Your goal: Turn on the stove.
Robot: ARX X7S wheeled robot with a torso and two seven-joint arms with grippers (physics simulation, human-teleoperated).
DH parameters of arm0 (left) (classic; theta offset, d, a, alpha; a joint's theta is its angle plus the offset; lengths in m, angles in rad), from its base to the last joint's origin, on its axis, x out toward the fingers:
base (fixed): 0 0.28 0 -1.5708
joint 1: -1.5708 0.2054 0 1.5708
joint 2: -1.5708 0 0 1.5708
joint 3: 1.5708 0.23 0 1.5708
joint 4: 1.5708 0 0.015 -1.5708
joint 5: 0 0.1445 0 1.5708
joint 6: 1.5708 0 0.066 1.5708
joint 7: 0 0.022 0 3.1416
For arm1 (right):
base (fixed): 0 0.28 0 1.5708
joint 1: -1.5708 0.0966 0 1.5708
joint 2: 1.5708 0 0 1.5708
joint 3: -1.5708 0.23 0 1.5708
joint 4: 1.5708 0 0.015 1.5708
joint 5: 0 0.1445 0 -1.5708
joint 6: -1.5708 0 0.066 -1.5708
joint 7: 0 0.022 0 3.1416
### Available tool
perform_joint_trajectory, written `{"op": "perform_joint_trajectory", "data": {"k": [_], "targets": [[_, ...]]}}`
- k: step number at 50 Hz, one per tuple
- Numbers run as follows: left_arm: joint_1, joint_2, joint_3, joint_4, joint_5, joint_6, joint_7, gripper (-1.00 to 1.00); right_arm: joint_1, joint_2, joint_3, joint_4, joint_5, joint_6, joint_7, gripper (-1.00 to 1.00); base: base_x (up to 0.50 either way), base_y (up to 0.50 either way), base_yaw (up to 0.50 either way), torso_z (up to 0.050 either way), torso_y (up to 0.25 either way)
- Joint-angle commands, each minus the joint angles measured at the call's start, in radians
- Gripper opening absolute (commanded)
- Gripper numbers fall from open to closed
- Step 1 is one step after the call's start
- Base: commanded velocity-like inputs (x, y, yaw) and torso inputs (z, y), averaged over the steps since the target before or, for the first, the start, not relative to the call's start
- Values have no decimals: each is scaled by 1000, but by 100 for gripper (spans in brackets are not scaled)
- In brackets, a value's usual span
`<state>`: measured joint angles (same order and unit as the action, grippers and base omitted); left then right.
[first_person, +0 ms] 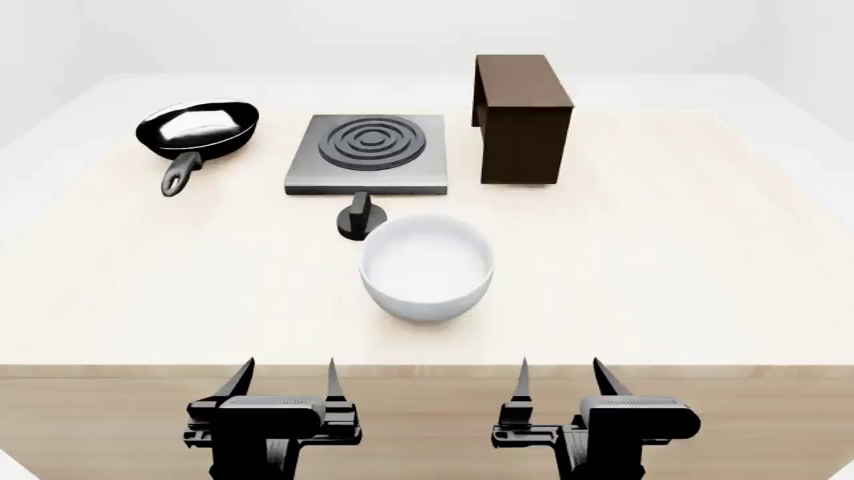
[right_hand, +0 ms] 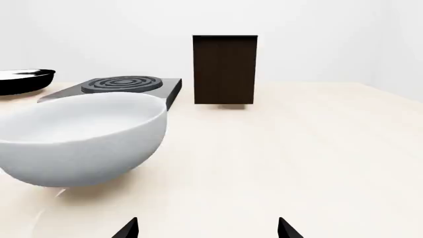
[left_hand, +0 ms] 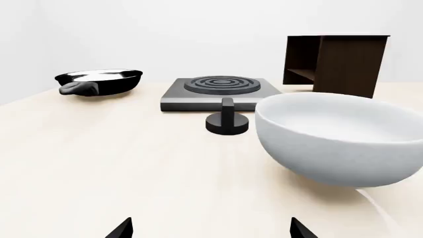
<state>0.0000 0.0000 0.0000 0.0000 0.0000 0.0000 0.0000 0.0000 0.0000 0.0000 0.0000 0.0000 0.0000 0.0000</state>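
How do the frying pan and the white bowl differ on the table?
Colour: the frying pan is black, the white bowl is plain white.
Shape: the frying pan is shallow with a handle pointing toward the robot; the white bowl is deep, rounded and has no handle.
Place: the frying pan sits left of the stove; the white bowl sits nearer the robot, just in front of the knob.
Both stand upright on the table, untouched.

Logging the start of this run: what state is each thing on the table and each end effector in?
stove: bare, nothing on the rings
knob: untouched, grip pointing at the stove
frying pan: upright, handle toward the robot
white bowl: upright, empty
shelf box: standing
left end effector: open, holding nothing
right end effector: open, holding nothing
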Motion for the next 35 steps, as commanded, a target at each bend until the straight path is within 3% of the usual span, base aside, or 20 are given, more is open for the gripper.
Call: {"op": "perform_joint_trajectory", "data": {"k": [1,14,15,16,35], "targets": [[0,-15,18,1,-15,0,-18,100,0,18,-22,-1,18,1,22,100,0,0,0,0,0],[-2,-50,59,0,-51,1,-59,100,11,49,-48,-6,83,30,57,100,0,0,0,0,0],[-7,-23,28,15,-9,-33,-46,100,-148,95,-154,-118,-190,124,-69,100,0,0,0,0,0],[-6,-28,36,0,-8,-19,-49,100,2,7,-9,-12,-40,22,26,100,0,0,0,0,0],[-8,-64,79,-2,-46,-20,-95,100,10,57,-68,-6,67,11,85,100,0,0,0,0,0]]}}
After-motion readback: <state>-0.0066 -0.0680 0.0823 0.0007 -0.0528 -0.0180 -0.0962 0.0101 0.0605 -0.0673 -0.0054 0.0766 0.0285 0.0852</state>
